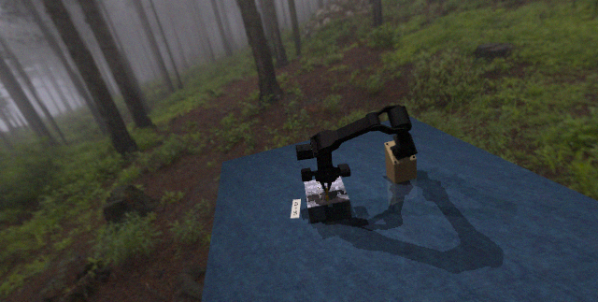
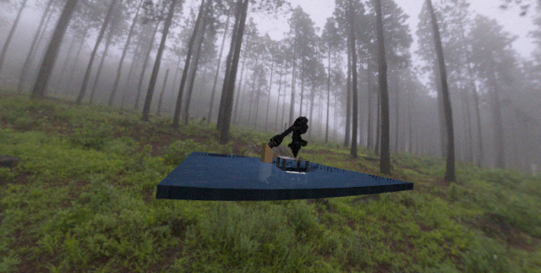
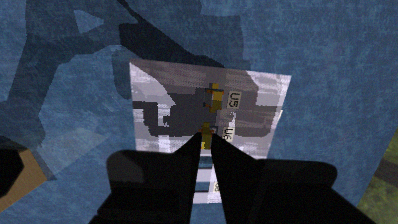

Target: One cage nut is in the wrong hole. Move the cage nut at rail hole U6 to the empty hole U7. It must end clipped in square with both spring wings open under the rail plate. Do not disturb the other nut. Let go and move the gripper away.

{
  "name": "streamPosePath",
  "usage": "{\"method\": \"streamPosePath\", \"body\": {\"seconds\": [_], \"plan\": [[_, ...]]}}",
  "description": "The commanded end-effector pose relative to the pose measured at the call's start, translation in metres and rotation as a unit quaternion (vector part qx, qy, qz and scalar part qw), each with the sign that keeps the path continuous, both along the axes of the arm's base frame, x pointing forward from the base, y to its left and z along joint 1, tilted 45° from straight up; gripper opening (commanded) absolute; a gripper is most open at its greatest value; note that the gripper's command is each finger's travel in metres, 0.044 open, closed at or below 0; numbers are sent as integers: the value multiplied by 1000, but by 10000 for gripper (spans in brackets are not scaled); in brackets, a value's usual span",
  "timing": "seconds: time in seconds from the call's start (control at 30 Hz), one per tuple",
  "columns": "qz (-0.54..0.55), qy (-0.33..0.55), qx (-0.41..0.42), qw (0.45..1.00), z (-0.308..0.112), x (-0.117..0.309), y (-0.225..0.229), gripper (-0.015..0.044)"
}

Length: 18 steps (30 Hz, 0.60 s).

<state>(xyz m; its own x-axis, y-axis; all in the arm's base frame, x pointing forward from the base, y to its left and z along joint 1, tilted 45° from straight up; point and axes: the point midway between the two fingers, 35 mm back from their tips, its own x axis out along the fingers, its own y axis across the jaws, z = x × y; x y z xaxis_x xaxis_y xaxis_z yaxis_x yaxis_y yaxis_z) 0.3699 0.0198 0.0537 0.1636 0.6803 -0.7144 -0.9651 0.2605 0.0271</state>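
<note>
Top view, going left to right; wrist view used for close detail

A paper slip [image 1: 295,208] is lying just beside the rail plate [image 1: 310,187] [image 2: 284,157] [image 3: 270,87], probably serving as the move note, its print being too small for reading

The plate is standing raised above the blue table [image 1: 262,246] [image 2: 237,176] [image 3: 340,40], presumably leaving room underneath for wings to open

The gripper [image 1: 327,189] [image 2: 295,155] [image 3: 205,136] is pointing down over the plate, its fingers closing on the yellow cage nut [image 1: 327,195] [image 3: 205,141] by the U6 label [image 3: 228,134]; pinching from both sides is likely pressing the wings in for release. Whether the nut is clearing its hole, I cannot tell

The other nut [image 3: 215,97] is sitting by the U5 label [image 3: 234,100], apart from the fingertips, and is needing to be left alone

An open hole [image 3: 205,161] is showing on the far side of U6 from U5, probably U7; its label is not showing. The next move is likely calling for a straight lift, a short shift and a square press

At right a tan block [image 1: 402,171] [image 2: 266,153] [image 3: 30,175] is standing well apart, beneath the arm's rear end [image 1: 403,145]
</note>
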Motion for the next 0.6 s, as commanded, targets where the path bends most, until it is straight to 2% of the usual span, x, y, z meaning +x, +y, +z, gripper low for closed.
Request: {"method": "streamPosePath", "body": {"seconds": [0.0,0.57], "plan": [[-3,1,-1,1000,-1,-1,0,27],[-11,-6,-3,1000,-1,-2,0,27]]}}
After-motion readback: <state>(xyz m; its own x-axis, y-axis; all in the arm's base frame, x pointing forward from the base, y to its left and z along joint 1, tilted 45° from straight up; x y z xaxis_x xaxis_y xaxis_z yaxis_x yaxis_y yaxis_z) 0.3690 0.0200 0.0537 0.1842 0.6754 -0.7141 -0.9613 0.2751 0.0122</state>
